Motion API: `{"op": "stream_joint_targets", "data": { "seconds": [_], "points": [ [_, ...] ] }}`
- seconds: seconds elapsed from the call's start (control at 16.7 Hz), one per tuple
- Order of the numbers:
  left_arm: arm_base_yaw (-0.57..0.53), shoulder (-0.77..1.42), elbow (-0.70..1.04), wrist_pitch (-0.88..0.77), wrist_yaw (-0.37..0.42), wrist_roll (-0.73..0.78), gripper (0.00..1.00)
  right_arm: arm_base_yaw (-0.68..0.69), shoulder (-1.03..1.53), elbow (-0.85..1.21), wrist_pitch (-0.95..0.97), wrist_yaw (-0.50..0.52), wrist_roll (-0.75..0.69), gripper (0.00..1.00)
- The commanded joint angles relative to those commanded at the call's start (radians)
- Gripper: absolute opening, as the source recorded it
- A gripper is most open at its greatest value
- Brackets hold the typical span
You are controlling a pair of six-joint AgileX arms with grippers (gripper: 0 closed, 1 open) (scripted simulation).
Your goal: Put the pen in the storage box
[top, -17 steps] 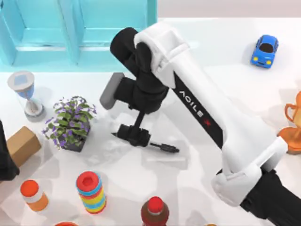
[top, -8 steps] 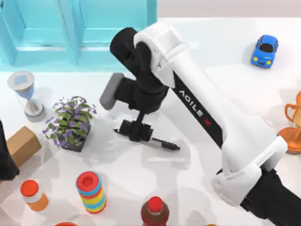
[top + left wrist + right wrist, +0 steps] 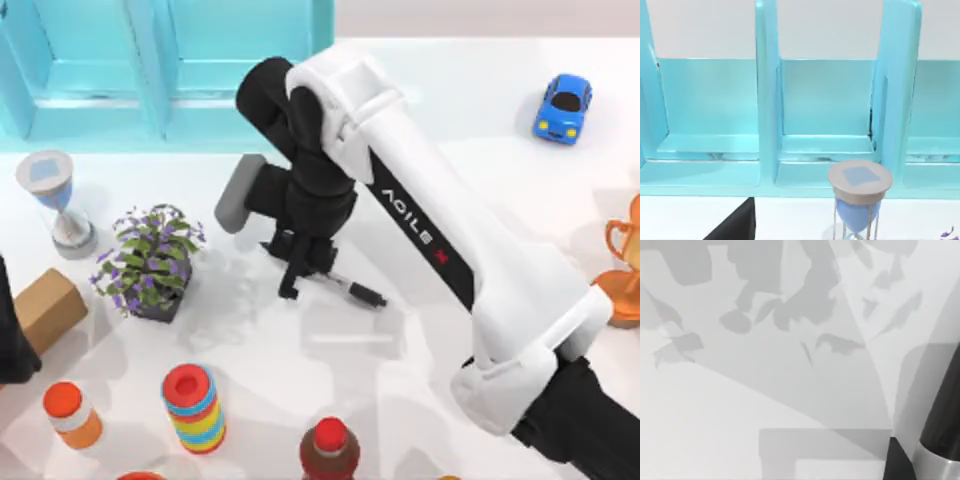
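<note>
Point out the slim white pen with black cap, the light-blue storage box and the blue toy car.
slim white pen [image 3: 345, 288], top view, barrel.
light-blue storage box [image 3: 150, 60], top view, divider wall.
blue toy car [image 3: 563, 107], top view, roof.

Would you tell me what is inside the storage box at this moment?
The storage box compartments that show in the left wrist view hold nothing. In the top view the right arm covers part of its near corner. The pen lies on the table under the right gripper.

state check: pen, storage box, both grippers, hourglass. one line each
pen: off the table, tilted, in the right gripper's grasp
storage box: compartments in view hold nothing
right gripper: shut on the pen, mid-table
left gripper: parked at the table's left edge
hourglass: upright
</note>
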Motion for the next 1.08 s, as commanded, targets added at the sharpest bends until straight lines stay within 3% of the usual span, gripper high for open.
{"op": "stream_joint_targets", "data": {
  "seconds": [0.42, 0.48, 0.66, 1.08],
  "points": [
    [0.000, 0.000, 0.000, 0.000, 0.000, 0.000, 1.00, 0.000, 0.000, 0.000, 0.000, 0.000, 0.000, 0.00],
    [0.000, 0.000, 0.000, 0.000, 0.000, 0.000, 1.00, -0.025, -0.082, -0.046, 0.155, 0.051, -0.030, 0.00],
    [0.000, 0.000, 0.000, 0.000, 0.000, 0.000, 1.00, -0.026, -0.112, -0.079, 0.167, 0.049, -0.031, 0.00],
    [0.000, 0.000, 0.000, 0.000, 0.000, 0.000, 1.00, -0.033, -0.376, -0.408, 0.259, 0.041, -0.023, 0.00]
  ]
}}
